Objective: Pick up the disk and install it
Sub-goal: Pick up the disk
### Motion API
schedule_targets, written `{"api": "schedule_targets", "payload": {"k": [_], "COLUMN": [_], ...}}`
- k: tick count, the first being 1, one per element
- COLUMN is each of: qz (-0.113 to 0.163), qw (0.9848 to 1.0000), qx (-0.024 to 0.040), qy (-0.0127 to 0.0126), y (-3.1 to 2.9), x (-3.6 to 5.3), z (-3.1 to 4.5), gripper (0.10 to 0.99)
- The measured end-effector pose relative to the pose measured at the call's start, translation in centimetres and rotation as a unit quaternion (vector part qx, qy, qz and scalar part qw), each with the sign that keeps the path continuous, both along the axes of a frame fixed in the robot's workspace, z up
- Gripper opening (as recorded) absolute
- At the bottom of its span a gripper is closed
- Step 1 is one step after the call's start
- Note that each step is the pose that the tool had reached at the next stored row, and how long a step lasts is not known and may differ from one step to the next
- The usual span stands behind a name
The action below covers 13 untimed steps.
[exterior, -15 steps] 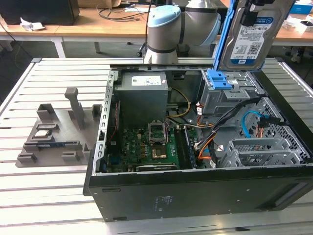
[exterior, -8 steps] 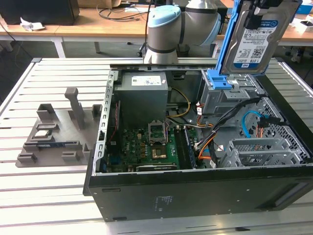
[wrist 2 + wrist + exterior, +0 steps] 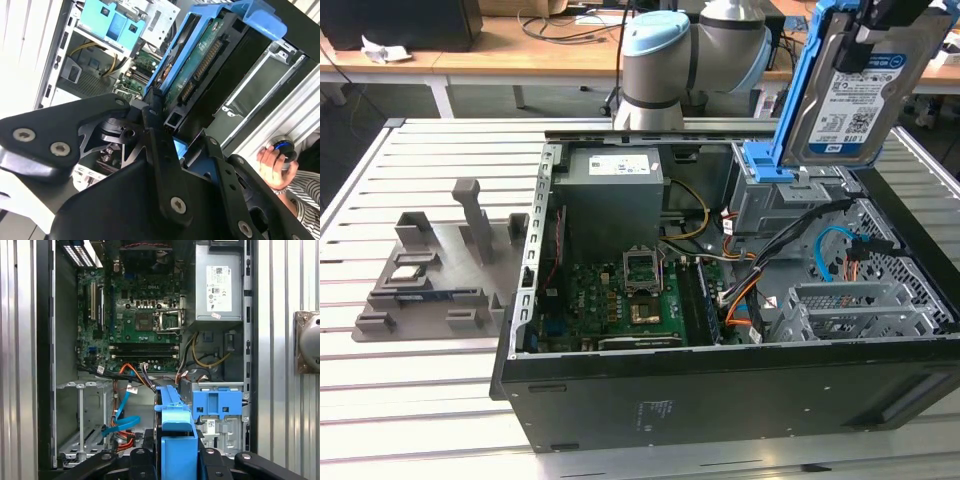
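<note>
- The pincer [image 3: 868, 42] sits in the upper right of the exterior view, its dark fingers [image 3: 159, 112] closed tight on one end of the disk [image 3: 845, 95].
- The disk hangs upright and a little tilted in that grip, above the far right corner of the open computer case [image 3: 720, 400]. Its white-and-blue label faces the camera and blue rails run along its edges.
- In the second wrist view the disk's [image 3: 200, 65] green circuit board side and its connector show.
- In the first wrist view the pincer [image 3: 177, 452] holds the disk [image 3: 175, 425] edge-on over the case.
- A blue latch piece [image 3: 767, 162] sits on the bay just below the disk; whether they touch cannot be told.
- Inside the case lie a grey power supply [image 3: 613, 190], a green motherboard [image 3: 620, 300], and a metal drive cage [image 3: 840, 310] with blue and orange cables.
- The case rests on a slatted metal desk [image 3: 420, 400]; a grey parts holder [image 3: 430, 270] stands at the exterior view's left.
- A person's hand [image 3: 272, 162] rests on a round knob at the desk's edge.
</note>
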<state>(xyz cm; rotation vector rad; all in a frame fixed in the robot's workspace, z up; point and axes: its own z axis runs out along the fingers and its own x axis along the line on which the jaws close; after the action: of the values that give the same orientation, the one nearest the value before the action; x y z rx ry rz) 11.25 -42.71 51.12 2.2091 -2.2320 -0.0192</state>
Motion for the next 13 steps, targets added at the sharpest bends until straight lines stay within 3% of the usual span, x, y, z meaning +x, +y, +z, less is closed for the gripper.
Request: {"api": "schedule_targets", "payload": {"k": [13], "qz": [0.0], "qw": [1.0], "qx": [-0.0005], "qy": [0.0], "y": [-2.32], "x": [0.2], "z": [0.0], "gripper": [0.365]}}
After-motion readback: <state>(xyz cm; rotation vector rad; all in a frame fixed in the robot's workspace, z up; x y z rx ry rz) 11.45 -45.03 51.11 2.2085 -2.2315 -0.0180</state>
